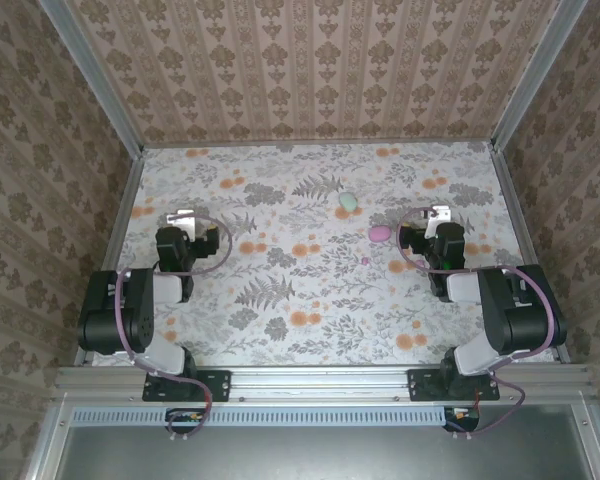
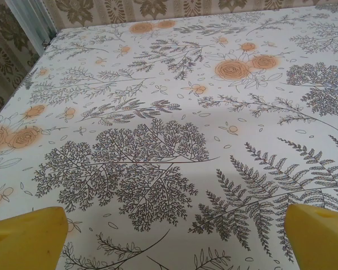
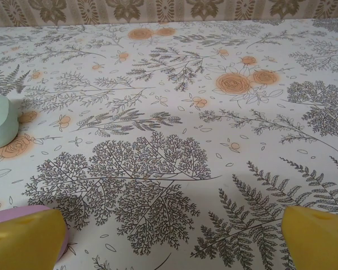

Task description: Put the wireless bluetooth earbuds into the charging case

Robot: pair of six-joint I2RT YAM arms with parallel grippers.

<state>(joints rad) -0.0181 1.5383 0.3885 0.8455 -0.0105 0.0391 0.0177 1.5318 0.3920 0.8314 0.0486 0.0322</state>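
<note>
oval cases: 2, mint-green case (image 1: 348, 202), pink case (image 1: 379, 233) | earbuds: 1, pinkish-purple earbud (image 1: 366, 260) | tools: 2, left tool (image 1: 185, 216), right tool (image 1: 437, 213) | floral counter (image 1: 280, 300): 1

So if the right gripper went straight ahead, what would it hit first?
The way looks free: the right gripper faces bare floral tablecloth up to the back wall. The pink case and mint-green case sit left of that line, though depth is unclear.
</note>
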